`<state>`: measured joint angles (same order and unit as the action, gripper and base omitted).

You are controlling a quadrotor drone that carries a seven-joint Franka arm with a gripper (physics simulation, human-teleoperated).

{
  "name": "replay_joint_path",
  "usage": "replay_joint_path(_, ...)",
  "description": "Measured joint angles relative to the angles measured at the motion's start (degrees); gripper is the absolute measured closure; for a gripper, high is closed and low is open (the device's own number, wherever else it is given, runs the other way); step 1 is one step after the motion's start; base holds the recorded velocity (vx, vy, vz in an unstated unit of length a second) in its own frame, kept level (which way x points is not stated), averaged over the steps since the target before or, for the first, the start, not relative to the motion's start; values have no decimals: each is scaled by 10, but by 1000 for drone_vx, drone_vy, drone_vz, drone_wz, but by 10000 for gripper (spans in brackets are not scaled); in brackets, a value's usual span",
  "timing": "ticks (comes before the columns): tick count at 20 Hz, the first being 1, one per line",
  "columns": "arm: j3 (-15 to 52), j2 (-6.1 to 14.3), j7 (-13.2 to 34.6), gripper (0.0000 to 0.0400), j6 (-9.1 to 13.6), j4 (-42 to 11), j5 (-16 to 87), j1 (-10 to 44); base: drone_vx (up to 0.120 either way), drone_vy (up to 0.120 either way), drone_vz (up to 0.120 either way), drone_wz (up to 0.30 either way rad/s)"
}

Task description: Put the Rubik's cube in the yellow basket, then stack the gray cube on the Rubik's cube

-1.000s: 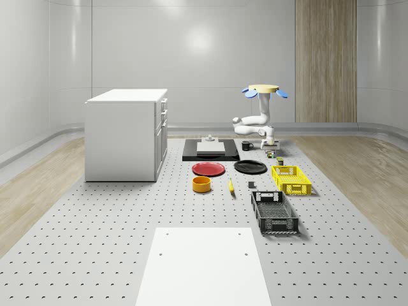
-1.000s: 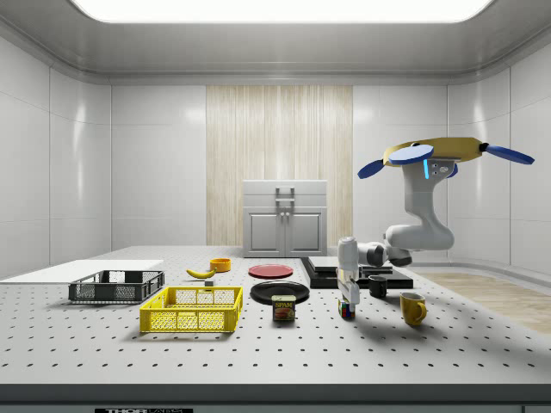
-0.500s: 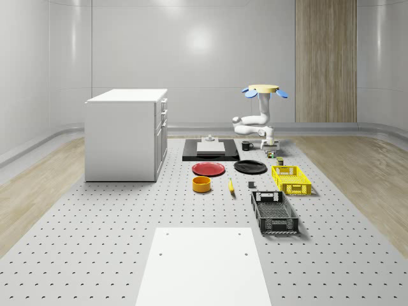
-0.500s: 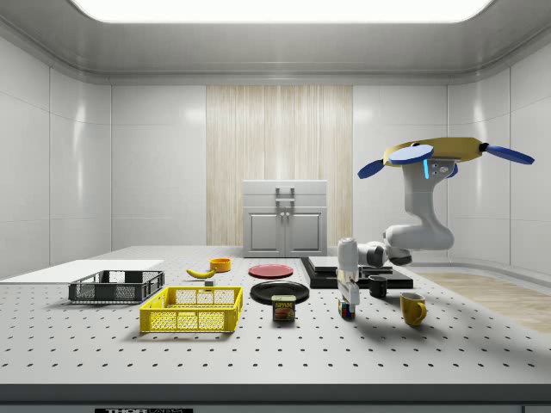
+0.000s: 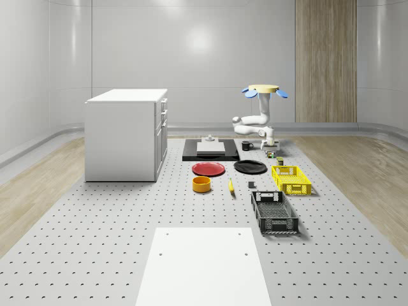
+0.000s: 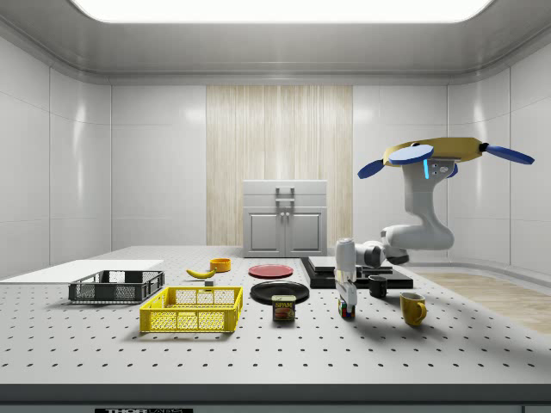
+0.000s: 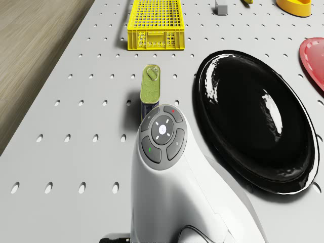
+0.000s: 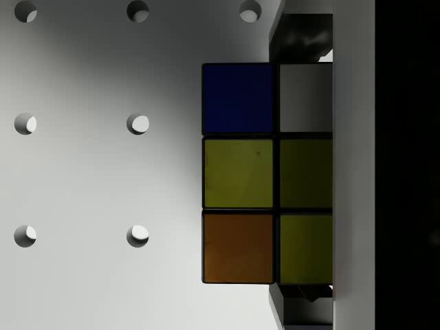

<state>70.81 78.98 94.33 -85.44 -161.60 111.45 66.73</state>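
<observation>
I've got the drone (image 6: pixel 439 153) hovering above the table (image 5: pixel 115 255), over its far end in the whole-scene view, with the arm reaching down and forward so the gripper (image 6: pixel 346 297) sits right over the Rubik's cube (image 6: pixel 346 311). The cube rests on the table, near the green tin can (image 7: pixel 149 90) and beside the black plate (image 7: pixel 253 116), well apart from the yellow basket (image 5: pixel 291 179).

On the wrist view, the Rubik's cube (image 8: pixel 268 172) lies square underneath, with dark finger parts showing just past two opposite edges. So the jaws look apart and straddling it, though from the side view I honestly can't say whether the pads are touching its faces yet.

As for handling, I judge this a light, rigid plastic block, stiff enough to take a firm pinch. The faces are glossy, so it may slip if gripped at a corner or skewed. I'd take it flat on two opposite side faces, centred, low enough that the pads cover the middle row.

The small gray cube (image 7: pixel 221 7) waits on the table near the basket, beside the banana.
</observation>
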Motion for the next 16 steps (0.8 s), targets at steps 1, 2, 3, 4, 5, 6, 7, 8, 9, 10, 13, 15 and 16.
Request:
replay_joint_path(1, 0, 1, 0, 11, -1, 1, -1, 1, 0, 0, 0, 0)
replay_joint_path(2, 1, 2, 1, 25, -2, 1, -1, 2, 0, 0, 0, 0)
replay_joint_path(3, 1, 3, 1, 36, -3, 1, -2, 2, 0, 0, 0, 0)
replay_joint_path(4, 1, 4, 1, 45, -4, 2, -2, 3, 0, 0, 0, 0)
replay_joint_path(5, 2, 5, 2, 52, -5, 2, -3, 4, 0, 0, 0, 0)
replay_joint_path(6, 2, 6, 2, 57, -6, 2, -4, 4, 0, 0, 0, 0)
replay_joint_path(7, 2, 7, 3, 61, -7, 2, -4, 5, 0, 0, 0, 0)
replay_joint_path(8, 2, 8, 3, 64, -8, 2, -5, 5, 0, 0, 0, 0)
replay_joint_path(9, 3, 9, 3, 66, -9, 3, -5, 6, 0, 0, 0, 0)
replay_joint_path(10, 4, 10, 4, 68, -9, 2, -7, 6, 0, 0, 0, 0)
replay_joint_path(13, 14, 12, 5, 72, -8, 0, -17, 7, 0, 0, 53, 0)
replay_joint_path(15, 19, 14, 6, 73, -8, -1, -22, 8, 0, 0, 120, 0)
replay_joint_path(16, 21, 15, 7, 74, -8, -1, -24, 8, 0, 0, 120, 0)
